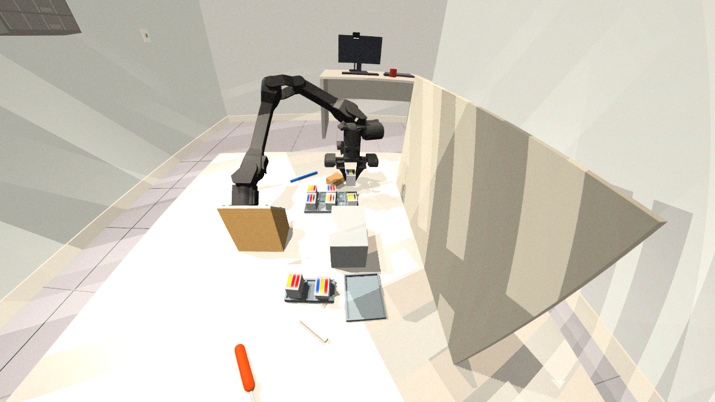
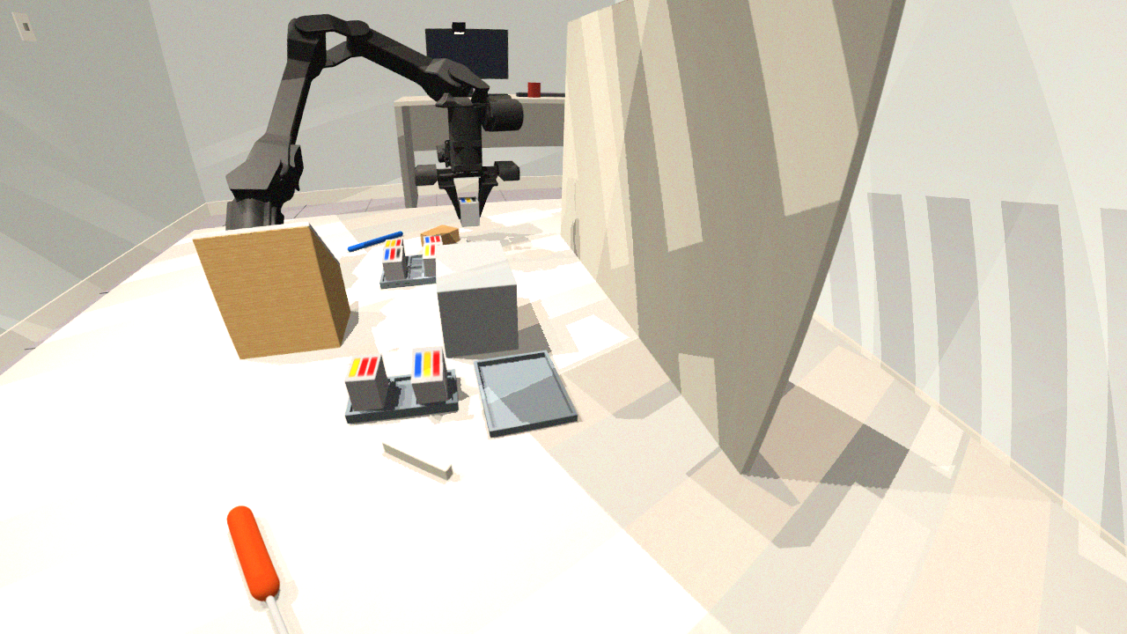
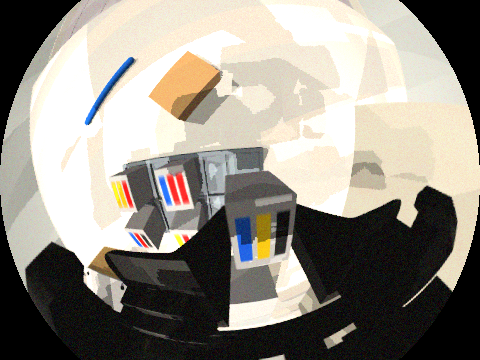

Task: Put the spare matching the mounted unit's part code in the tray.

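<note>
White table [image 1: 190, 320] [image 2: 142, 489]: orange-handled screwdriver [image 1: 243, 367] [image 2: 253, 553], flat tray [image 1: 382, 300] [image 2: 570, 403], blue rod [image 1: 304, 176] [image 2: 375, 241] [image 3: 107, 91].

Top, exterior share workbench; exterior lower, nearer; wrist faces down.

Pale grey walls [image 1: 319, 29] [image 2: 354, 23] meet a floor of lilac-grey tiles [image 1: 124, 227], with a cream skirting board [image 1: 197, 142] running along the left. At upper centre in the top view stands a light side table [image 1: 367, 88] bearing a dark monitor [image 1: 360, 48] [image 2: 476, 55] and a red mug [image 1: 392, 72] [image 2: 534, 90]. A large beige panel [image 1: 500, 200] [image 2: 669, 158] rises right of centre. A small wall plate [image 1: 145, 35] [image 2: 24, 26] sits upper left. Bright light and slanting shadows stripe the walls and panel; the dark gridded fixture [image 1: 37, 17] at the upper-left corner is perhaps a vent, being cut off.
</note>
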Robot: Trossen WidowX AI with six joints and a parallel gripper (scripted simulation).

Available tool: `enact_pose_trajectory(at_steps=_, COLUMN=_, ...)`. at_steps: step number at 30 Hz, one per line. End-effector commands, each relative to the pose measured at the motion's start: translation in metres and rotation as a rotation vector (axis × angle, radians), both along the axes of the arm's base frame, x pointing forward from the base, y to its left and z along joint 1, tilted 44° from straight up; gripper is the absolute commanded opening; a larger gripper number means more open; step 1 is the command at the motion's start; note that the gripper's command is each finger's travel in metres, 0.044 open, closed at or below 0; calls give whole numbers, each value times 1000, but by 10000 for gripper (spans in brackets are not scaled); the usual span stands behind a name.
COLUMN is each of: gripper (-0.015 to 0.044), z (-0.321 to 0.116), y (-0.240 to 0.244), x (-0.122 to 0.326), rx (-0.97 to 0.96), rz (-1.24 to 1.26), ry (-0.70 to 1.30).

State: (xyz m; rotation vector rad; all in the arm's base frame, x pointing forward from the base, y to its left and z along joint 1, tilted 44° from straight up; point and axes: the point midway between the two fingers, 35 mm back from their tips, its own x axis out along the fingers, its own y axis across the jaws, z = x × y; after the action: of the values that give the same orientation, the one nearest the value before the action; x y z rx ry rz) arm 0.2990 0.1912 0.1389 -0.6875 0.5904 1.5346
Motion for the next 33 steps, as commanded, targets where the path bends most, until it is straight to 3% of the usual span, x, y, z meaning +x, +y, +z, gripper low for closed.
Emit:
enact_pose_trajectory(at_steps=1, gripper=0, z=5, y=-2, x=1, rx=6, rz=-1, ry=-9)
enact_pose_trajectory(at_steps=6, gripper=0, z=4, y=-4, x=1, rx=0, rz=0, ry=-2)
enact_pose_trajectory(at_steps=20, gripper=0, z=52, y=-57, x=7, rx=2, rz=-1, ry=-8)
enact_pose_trajectory(at_steps=33, gripper=0, z=18, y=-97, x=41, rx=-31, rz=-12, ry=-15)
